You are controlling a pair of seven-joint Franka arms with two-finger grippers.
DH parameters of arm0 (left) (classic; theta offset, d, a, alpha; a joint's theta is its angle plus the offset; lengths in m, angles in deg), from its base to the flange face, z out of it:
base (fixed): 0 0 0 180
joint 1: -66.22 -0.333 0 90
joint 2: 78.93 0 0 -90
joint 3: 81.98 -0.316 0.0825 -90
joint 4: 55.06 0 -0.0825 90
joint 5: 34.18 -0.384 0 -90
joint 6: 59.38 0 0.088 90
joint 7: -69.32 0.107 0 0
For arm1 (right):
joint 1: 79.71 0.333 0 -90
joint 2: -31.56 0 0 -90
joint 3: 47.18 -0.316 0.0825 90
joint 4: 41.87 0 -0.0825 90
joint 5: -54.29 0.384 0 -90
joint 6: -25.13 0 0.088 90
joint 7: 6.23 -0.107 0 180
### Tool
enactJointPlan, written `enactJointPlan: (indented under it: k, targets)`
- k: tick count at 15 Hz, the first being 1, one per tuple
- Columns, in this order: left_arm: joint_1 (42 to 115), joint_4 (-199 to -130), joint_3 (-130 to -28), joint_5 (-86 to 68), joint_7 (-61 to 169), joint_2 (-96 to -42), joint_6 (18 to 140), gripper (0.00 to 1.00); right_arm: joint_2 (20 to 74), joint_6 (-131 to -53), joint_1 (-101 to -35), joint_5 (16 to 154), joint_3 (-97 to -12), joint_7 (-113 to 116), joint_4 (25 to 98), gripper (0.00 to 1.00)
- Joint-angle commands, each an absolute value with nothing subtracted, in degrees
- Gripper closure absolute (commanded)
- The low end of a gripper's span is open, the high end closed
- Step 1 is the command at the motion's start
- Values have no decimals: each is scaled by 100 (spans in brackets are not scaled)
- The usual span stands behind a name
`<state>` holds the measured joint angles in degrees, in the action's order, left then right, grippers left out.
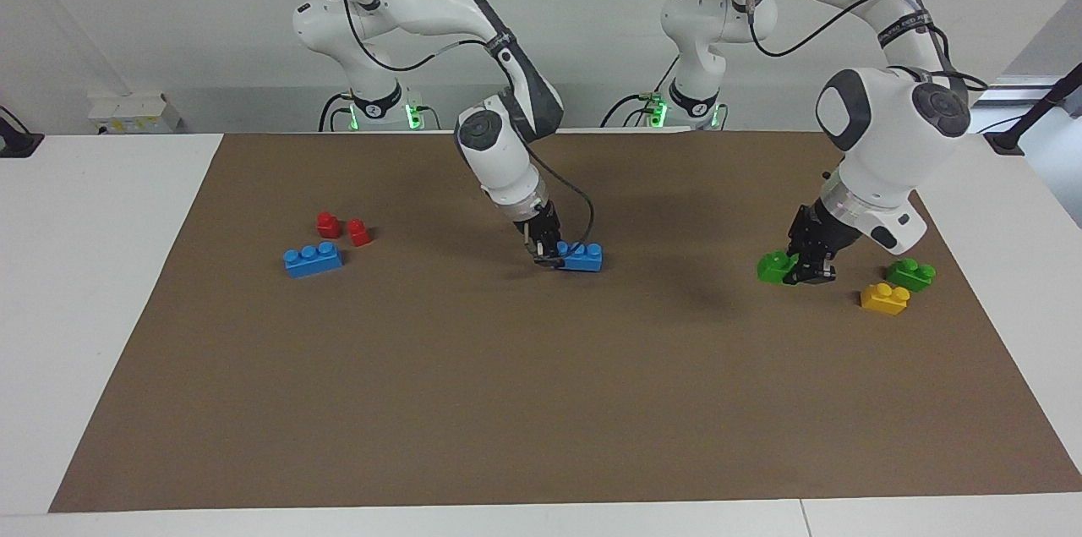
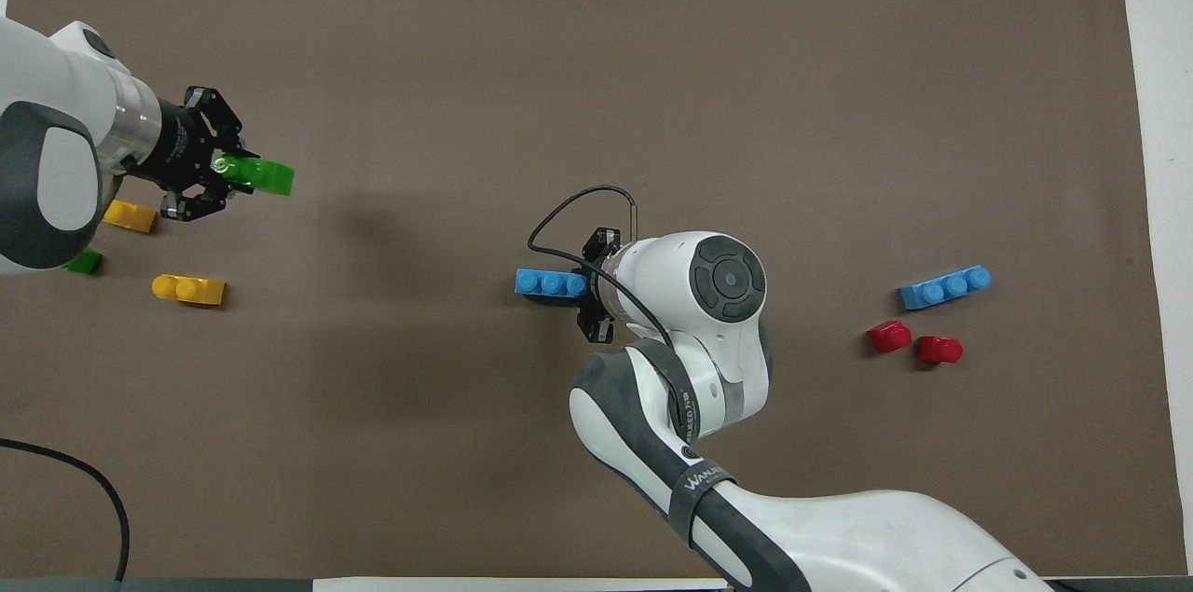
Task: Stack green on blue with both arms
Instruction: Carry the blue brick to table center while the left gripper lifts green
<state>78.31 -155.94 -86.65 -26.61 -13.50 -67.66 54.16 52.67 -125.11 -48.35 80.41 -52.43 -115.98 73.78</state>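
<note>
At the middle of the brown mat (image 1: 541,402), a blue brick (image 1: 581,256) with three studs is gripped at one end by the right gripper (image 1: 545,254), whose fingers are closed on it. Its long axis is laid along the table's length, studs up, with the free end pointed toward the left arm's end of the table. Whether it rests on the mat or is held just above it cannot be told.

Toward the left arm's end of the table from that blue brick, a green brick (image 1: 774,267) is held by the left gripper (image 1: 799,269), its fingers closed on one end. This brick is carried clear of the mat, as its shadow is seen lying apart from it. Its long axis is also set along the table's length, and its free end is pointed toward the held blue brick. The two held bricks are well apart.

Still closer to the left arm's end than the held green brick, a second green brick (image 1: 910,274) and a yellow brick (image 1: 884,298) are seen on the mat, with another yellow brick (image 2: 189,289) visible from overhead.

Toward the right arm's end of the table from the held blue brick, a second blue brick (image 1: 313,258) is laid on the mat, with two small red pieces (image 1: 342,228) just beside it, nearer to the robots
</note>
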Motion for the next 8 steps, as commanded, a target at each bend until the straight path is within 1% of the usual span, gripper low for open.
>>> enactJointPlan:
  k: [1, 4, 8]
  targets:
    - [8465, -15974, -8770, -2627, -2145, -7014, 5514, 100, 5309, -12727, -4825, 8267, -5254, -11293, 7485, 100]
    - [8967, -16201, -8778, -2671, -2760, -7075, 5820, 100, 5310, -12736, -4825, 8372, -5254, -11187, 7494, 100]
    - [9512, -16992, -8787, -2680, -3472, -7356, 6690, 100, 5310, -12771, -4834, 8426, -5254, -11134, 7503, 100]
